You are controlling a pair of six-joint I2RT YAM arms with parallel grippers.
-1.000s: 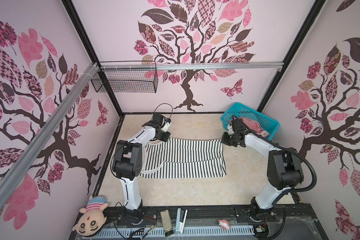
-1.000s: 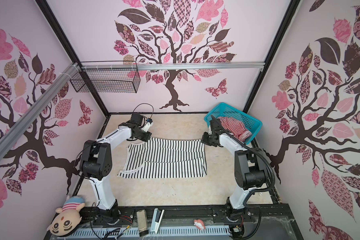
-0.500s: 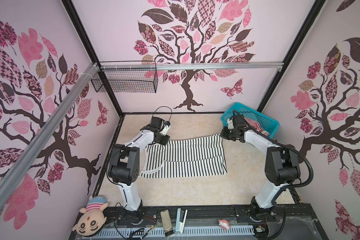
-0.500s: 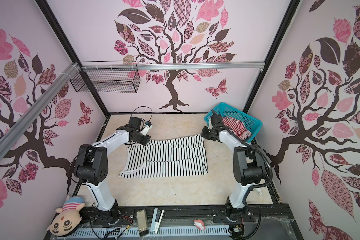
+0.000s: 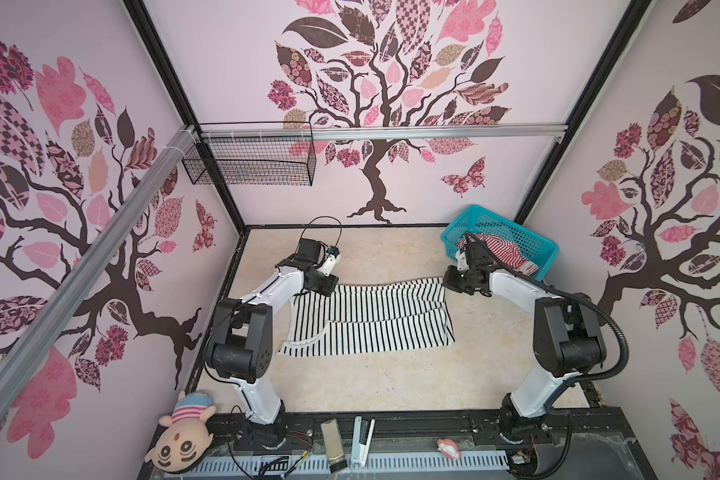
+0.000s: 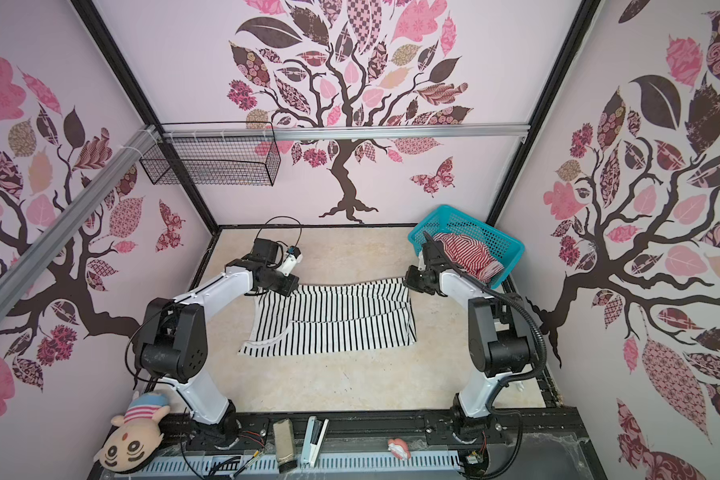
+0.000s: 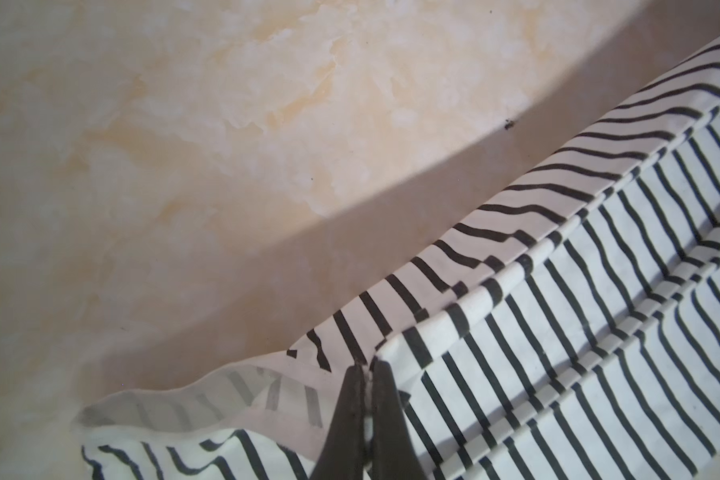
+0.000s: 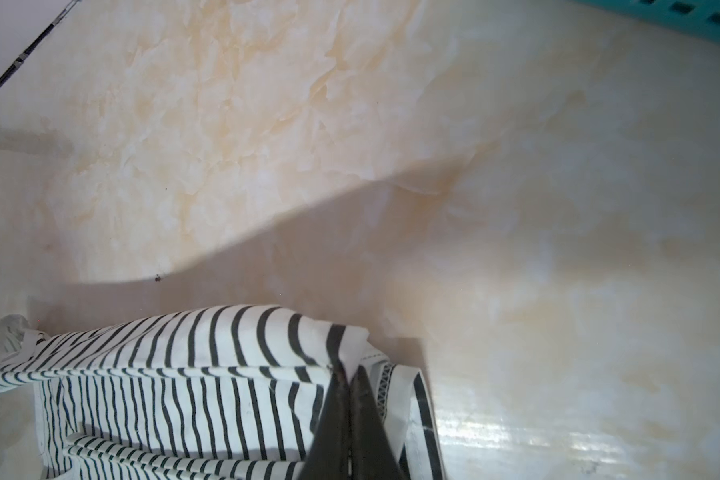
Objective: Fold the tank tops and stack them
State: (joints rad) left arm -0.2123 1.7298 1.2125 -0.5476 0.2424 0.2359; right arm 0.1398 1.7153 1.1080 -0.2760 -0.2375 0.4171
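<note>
Folding the black-and-white tank top point(image 5: 371, 320) lengthwise, first fold in hand. Gripping its far edge at both ends: left gripper point(image 7: 364, 370) pinched tight on fabric at the strap end, right gripper point(image 8: 348, 374) pinched tight on the hem corner. Holding that edge raised off the table point(image 5: 383, 382), judging by the shadow under it, with the rest lying flat on the near side of both grippers. Sitting bunched and unfolded in the basket point(image 5: 495, 224) just behind the right gripper: the red-and-white tank top point(image 5: 501, 253).

Next, probably: bringing both corners back toward the arm bases together, at even height, laying the far edge onto the near edge, then letting go. Calling for matched pace, or risking a skewed fold.

Showing in the wrist views only: jaws closed fully on cloth, doubled layers, a pale reverse-side flap beside the left gripper, hem stitching beside the right. Showing in both top views only: whole garment outline and basket contents, with the pinch points hidden under the wrists.
</note>
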